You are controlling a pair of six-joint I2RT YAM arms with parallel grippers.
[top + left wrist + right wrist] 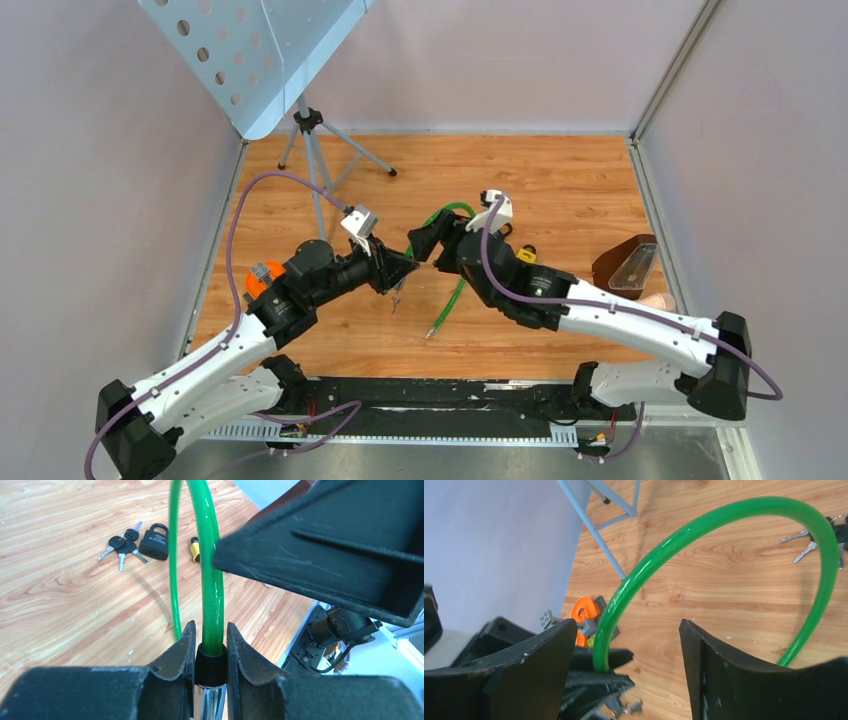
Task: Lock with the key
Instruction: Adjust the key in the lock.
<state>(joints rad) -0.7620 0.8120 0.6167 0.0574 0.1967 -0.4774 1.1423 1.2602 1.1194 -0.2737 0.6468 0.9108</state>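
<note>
Your left gripper (210,647) pinches the green cable (212,580); your right gripper (628,625) is wide and empty. If the pinch slips, the bent cable could spring away.

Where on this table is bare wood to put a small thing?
Free: far wood between the tripod and the brown case; the near strip between green cable and arm bases. Crowded: the centre, where left tool and right tool meet, by keys and padlock.
</note>
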